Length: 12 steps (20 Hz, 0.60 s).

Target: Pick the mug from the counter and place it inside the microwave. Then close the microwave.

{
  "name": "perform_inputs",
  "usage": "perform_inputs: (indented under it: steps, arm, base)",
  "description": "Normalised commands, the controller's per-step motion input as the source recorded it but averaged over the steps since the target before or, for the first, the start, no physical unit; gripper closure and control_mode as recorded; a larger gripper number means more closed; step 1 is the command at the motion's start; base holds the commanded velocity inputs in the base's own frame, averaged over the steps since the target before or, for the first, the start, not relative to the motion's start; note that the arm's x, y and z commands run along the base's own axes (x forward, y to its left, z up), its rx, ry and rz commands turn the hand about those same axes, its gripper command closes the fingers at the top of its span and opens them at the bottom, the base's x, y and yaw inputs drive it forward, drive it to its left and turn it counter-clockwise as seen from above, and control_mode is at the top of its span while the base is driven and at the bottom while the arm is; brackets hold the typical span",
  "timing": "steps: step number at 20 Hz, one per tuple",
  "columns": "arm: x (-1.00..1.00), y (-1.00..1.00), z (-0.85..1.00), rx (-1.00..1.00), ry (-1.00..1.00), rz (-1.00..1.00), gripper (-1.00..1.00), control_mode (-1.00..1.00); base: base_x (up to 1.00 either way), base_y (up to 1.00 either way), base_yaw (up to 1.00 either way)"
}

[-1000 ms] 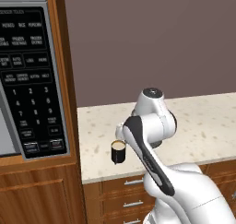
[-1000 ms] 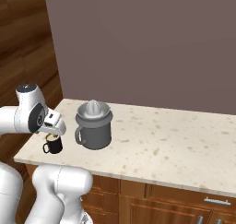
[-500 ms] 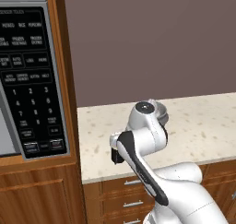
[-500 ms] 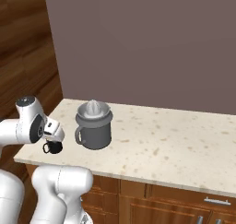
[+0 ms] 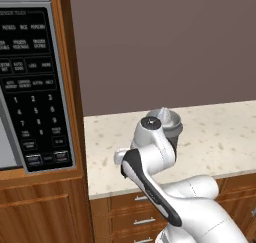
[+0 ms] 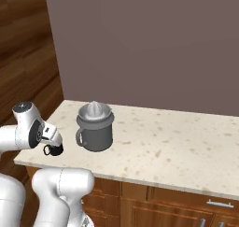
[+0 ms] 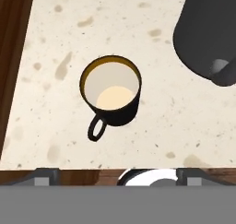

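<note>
Now the arm has dropped lower than a second ago, bringing the gripper (image 6: 52,142) close over the mug (image 7: 110,96), which stands upright on the counter (image 7: 55,57), ungrasped. The juicer (image 6: 95,125) sits just beside. The fingers are wide apart. Grasping looks next.

Arm (image 5: 150,162) bent low over counter (image 5: 220,132), juicer (image 5: 169,121) just behind its elbow, microwave (image 5: 32,87) keypad well to its left

Black mug (image 7: 112,96) with cream inside, beige speckled counter (image 7: 152,126), dark grey juicer (image 6: 95,126).
</note>
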Motion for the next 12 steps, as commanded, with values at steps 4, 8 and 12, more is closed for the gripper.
perform_inputs:
  steps: [4,8,12]
  arm:
    - [0.19,0.0,-0.2,0.0,0.0,-0.08,-1.0,-1.0]
    - [0.17,0.01,-0.12,0.0,0.01,-0.12,-1.0,-1.0]
    - [0.1,0.09,-0.04,0.0,0.0,-0.04,-1.0,-1.0]
  base:
    - [0.0,0.0,0.0]
    - [0.0,0.0,0.0]
    - [0.0,0.0,0.0]
